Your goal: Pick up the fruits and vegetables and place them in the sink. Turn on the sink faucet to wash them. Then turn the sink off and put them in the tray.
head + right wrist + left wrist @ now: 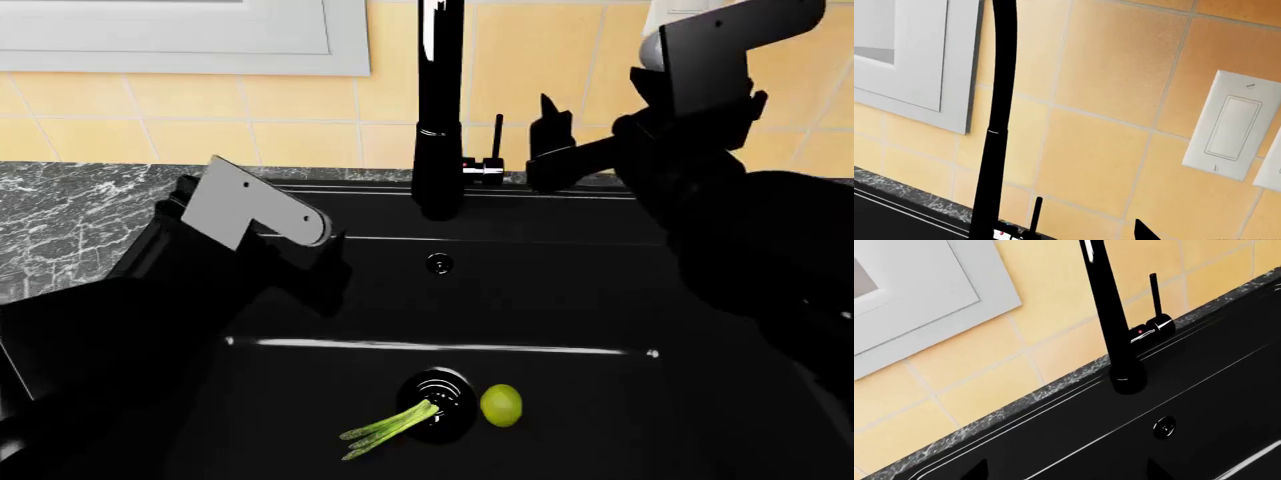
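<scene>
- Round yellow-green fruit (501,405) and thin light-green stalk bundle (388,428) lie by the drain, bottom centre of the deep matte-black sink (561,300).
- Tall glossy black faucet (438,120) stands upper centre, with the right gripper (550,140) beside its thin side lever (497,135); finger state unclear.
- Left gripper (327,275), centre left: cannot tell.

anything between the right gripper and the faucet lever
Nothing visible stands in the way. In the head view the right gripper sits just beside the thin faucet lever, with only bare tiled wall showing in the small gap between them. The lemon-like fruit and asparagus lie far below in the sink.
</scene>
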You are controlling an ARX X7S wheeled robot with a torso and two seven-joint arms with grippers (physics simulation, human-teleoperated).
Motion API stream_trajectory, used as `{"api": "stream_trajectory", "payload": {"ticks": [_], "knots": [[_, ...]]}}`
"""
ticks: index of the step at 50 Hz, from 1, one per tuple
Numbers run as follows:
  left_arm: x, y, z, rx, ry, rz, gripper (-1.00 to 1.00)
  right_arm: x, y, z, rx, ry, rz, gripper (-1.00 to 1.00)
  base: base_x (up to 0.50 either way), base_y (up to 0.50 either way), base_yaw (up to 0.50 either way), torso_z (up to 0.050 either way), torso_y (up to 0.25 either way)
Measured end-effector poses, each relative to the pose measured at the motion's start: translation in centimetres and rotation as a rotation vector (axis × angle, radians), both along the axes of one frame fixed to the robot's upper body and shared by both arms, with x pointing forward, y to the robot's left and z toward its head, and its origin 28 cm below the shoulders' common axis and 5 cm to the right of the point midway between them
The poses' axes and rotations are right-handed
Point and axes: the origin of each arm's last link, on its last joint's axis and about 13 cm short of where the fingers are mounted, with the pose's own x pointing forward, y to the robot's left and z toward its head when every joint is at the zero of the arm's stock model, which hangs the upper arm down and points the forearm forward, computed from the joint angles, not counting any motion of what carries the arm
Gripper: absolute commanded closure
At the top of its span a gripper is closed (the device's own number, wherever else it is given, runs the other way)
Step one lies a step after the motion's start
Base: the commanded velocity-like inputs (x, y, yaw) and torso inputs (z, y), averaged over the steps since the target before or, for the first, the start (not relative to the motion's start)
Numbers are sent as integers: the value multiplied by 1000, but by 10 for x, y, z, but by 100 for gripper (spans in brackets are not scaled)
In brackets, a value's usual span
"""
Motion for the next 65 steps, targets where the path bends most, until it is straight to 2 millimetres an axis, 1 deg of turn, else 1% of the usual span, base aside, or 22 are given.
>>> {"api": "stream_trajectory", "payload": {"ticks": [8, 12, 32, 48, 55, 65], "knots": [[-1, 0, 1, -11, -9, -6, -100, 4, 1, -3, -5, 7, -8, -100, 0, 0, 0, 0, 0], [-2, -1, 4, -14, -8, -14, -100, 11, 3, -3, 4, 5, -4, -100, 0, 0, 0, 0, 0], [-6, -7, 25, 41, 33, -52, -100, 74, 12, 7, 55, 42, -14, -100, 0, 0, 0, 0, 0], [-8, -4, 39, 43, 18, -32, -100, 131, 24, 8, 88, 91, -27, -100, 0, 0, 0, 0, 0], [-10, -2, 42, 34, 7, -33, -100, 140, 27, 7, 82, 90, -53, -100, 0, 0, 0, 0, 0], [-12, 1, 44, 26, -5, -31, -100, 144, 29, 2, 67, 99, -88, -100, 0, 0, 0, 0, 0]]}}
